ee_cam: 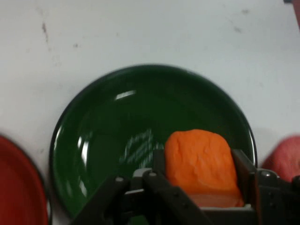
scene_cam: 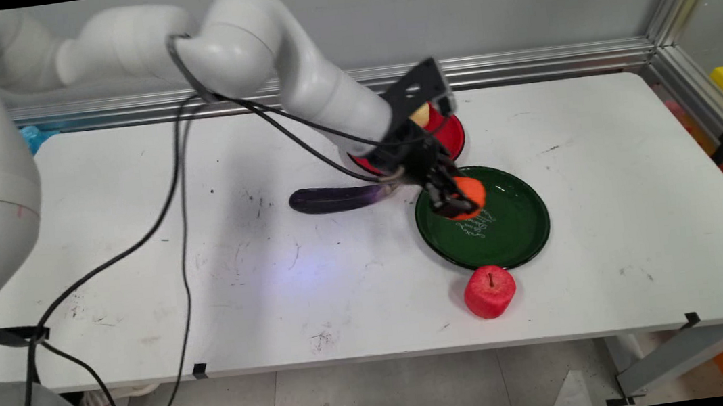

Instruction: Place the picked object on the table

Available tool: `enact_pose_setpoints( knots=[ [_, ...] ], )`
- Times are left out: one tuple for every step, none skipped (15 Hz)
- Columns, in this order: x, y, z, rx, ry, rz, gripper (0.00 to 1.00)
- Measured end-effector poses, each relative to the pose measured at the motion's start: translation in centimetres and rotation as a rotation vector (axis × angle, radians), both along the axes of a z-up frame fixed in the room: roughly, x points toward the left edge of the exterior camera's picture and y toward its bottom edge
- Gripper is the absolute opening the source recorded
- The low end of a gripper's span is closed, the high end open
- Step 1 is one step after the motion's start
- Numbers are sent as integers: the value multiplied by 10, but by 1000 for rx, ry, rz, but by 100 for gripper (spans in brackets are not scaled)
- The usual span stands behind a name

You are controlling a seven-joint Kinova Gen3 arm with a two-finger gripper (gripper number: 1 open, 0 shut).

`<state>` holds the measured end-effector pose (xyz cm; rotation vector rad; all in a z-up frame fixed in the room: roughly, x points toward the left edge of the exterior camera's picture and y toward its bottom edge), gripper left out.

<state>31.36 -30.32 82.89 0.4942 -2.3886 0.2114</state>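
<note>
Main view, nearest first: a red apple sits on the white table just off the near rim of the green plate, not touching it as far as can be seen. On the plate itself nothing rests but the reflections in its glaze. Above the plate's left half the hand grips an orange fruit-like block; the hand view shows the block clamped between the two fingers, hanging over the plate's inner floor. The block is not touching the plate. So it is carried and over the plate, not yet released. Left of the plate lies a dark purple eggplant. Beyond the plate's far rim stands a red plate with a pale yellowish item on it, mostly hidden behind the wrist. The arm reaches down from the upper left, forearm sloping toward the green plate, wrist bent downward.
</note>
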Motion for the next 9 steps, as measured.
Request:
enact_pose_setpoints(
  knots=[
    [9,2,5,2,-13,-6,0],
    [20,4,10,2,-29,-12,0],
    [28,5,14,3,-42,-16,0],
    [40,7,18,6,-59,-21,0],
    [48,8,21,8,-71,-24,0],
    [58,10,22,12,-85,-27,0],
    [68,12,23,16,-98,-30,0],
    [76,14,24,21,-107,-30,0],
    [84,15,23,25,-117,-31,0]
  ],
)
